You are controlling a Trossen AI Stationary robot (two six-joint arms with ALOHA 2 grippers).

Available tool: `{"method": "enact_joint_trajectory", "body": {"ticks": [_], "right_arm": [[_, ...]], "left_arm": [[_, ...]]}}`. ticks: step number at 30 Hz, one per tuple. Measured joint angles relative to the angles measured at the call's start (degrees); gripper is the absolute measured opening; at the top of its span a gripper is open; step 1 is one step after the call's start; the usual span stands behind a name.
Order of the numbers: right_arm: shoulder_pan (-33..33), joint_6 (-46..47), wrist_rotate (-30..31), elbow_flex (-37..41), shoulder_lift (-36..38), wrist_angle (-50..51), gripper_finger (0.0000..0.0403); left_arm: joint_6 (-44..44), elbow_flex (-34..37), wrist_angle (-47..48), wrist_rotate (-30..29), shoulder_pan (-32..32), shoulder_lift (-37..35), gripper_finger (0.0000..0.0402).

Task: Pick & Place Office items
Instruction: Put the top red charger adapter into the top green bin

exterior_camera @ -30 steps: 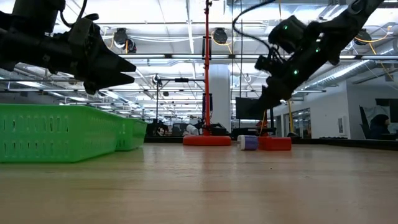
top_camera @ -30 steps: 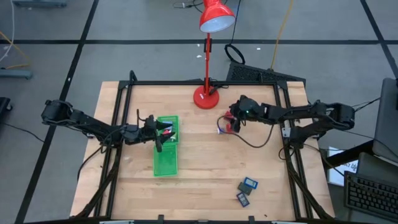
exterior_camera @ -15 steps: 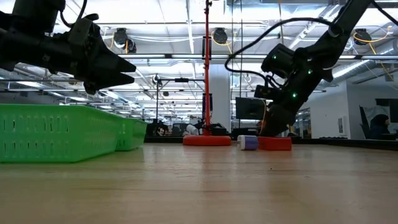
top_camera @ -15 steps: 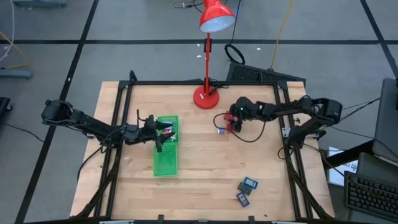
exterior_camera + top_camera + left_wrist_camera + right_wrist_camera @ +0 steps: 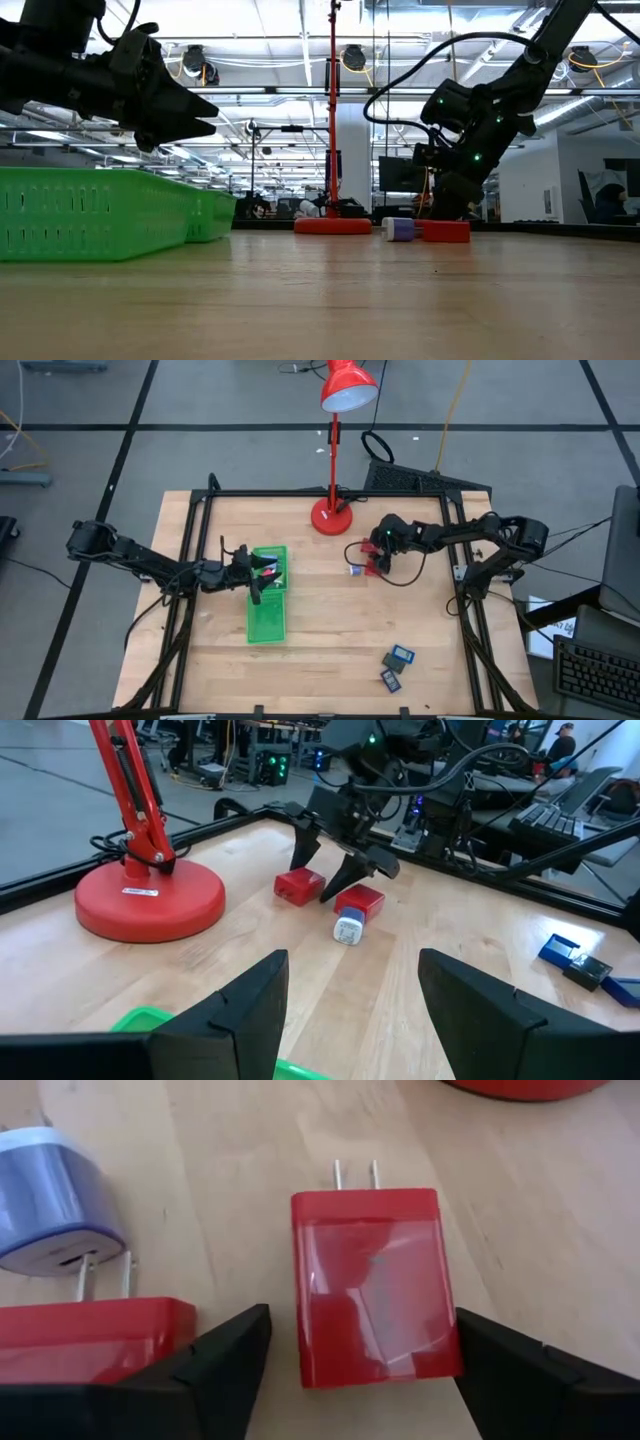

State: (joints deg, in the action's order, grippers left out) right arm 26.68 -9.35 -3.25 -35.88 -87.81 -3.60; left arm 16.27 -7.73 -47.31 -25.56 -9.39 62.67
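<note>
The pick step is in hand: the right end effector stands released, its fingers straddling a red rectangular plastic plug adapter that lies flat on the wooden worktop, near the red desk lamp base. A second red adapter and a whitish-blue adapter lie just beside it. Next, the fingers should close squarely on the red body. The left end effector, released and empty, hovers over the green plastic tray.
</note>
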Motion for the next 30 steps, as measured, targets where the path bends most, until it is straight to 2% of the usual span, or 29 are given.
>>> {"method": "enact_joint_trajectory", "body": {"ticks": [9, 23, 30], "right_arm": [[-0.1, -0.5, -1.4, 0.1, 0.0, -1.1, 0.0264], [-0.2, -0.8, -1.6, 0.1, -0.1, -3.4, 0.0261], [-0.2, -0.8, -1.6, 0.1, -0.1, -3.4, 0.0237]], "left_arm": [[0.0, 0.0, 0.0, 0.0, 0.0, 0.0, 0.0228], [0.0, 0.0, 0.0, 0.0, 0.0, 0.0, 0.0228], [0.0, 0.0, 0.0, 0.0, 0.0, 0.0, 0.0228]]}}
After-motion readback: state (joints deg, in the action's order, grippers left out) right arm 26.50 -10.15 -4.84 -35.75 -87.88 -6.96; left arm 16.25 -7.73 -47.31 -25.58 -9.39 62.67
